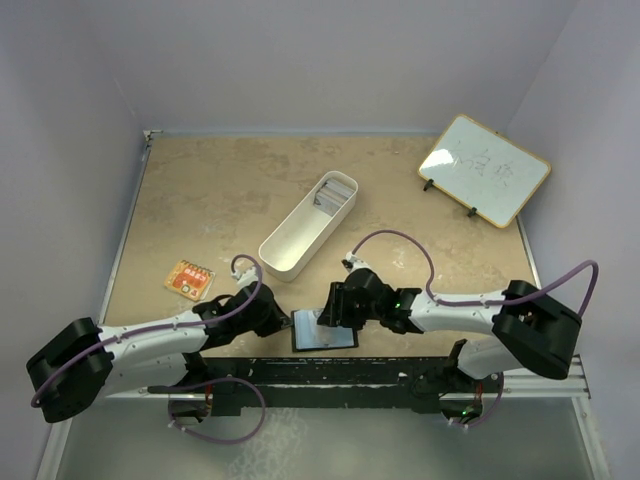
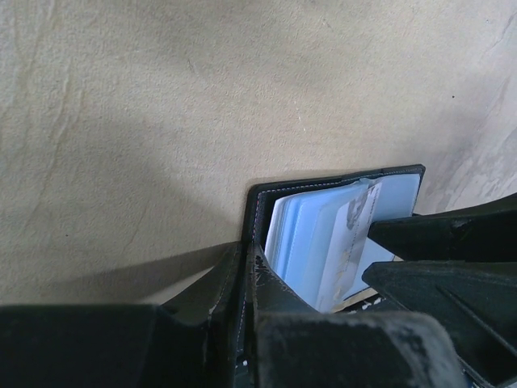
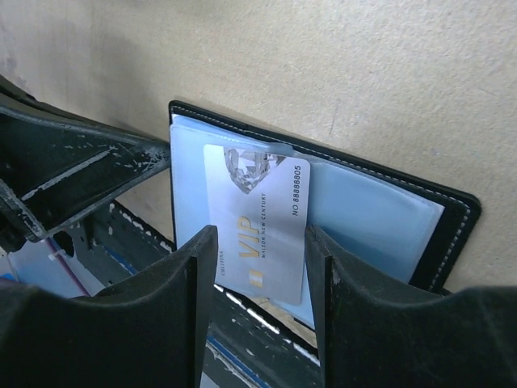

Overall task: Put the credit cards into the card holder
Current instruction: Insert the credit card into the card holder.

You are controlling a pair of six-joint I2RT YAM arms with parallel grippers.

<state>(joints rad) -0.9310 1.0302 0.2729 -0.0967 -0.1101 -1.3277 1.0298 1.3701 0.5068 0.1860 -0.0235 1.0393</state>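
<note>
One silver card [image 3: 257,212] sits part-way into a clear pocket of the open card holder [image 3: 388,202], which lies at the near edge of the counter [image 3: 363,65], between your two arms. Its long axis runs across the holder, along the pocket's mouth, and its right long edge sticks out by the right claw's fingers. Those fingers stand part-open on either side of the card and seem to pinch nothing. Your left claw [image 2: 246,271] is clamped on the holder's left cover. The right arm is nearer, so I judge the push should go leftward, across the card's length. More cards [image 1: 336,192] wait in the white tray [image 1: 300,240] farther back.
</note>
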